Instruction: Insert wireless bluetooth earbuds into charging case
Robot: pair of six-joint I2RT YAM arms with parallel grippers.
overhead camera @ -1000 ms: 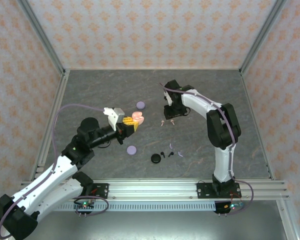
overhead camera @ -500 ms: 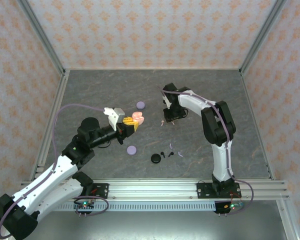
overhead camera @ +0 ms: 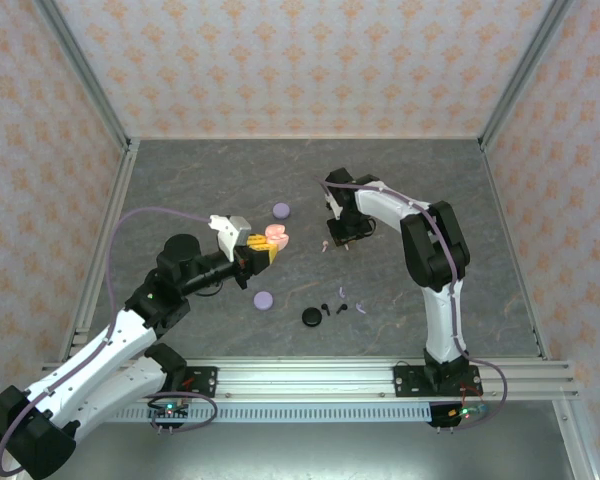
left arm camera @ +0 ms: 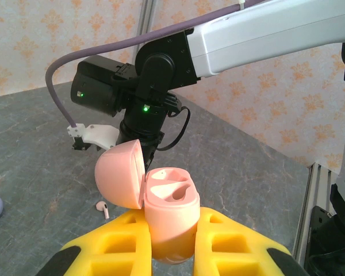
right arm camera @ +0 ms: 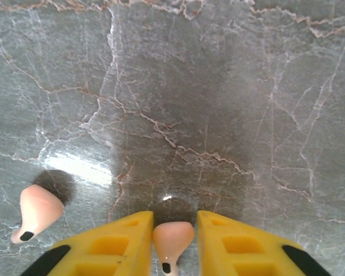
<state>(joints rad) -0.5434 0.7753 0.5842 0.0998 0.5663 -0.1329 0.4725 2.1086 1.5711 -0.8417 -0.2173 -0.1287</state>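
my left pincer [left arm camera: 171, 238] clamped on open pink charging case [left arm camera: 168, 198], right pincer [right arm camera: 175, 225] straddling pink earbud [right arm camera: 173, 237] on table [right arm camera: 230, 86], grip unclear, second pink earbud [right arm camera: 39, 210] nearby

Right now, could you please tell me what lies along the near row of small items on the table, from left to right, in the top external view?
Lavender round disc-shaped case → black round disc-shaped case → tiny black earbud → second black earbud → tiny lavender earbud.

pink case [left arm camera: 169, 213]: open (sockets empty) | pink earbud [right arm camera: 172, 234]: on table [right arm camera: 218, 86] | second earbud [right arm camera: 39, 210]: beside
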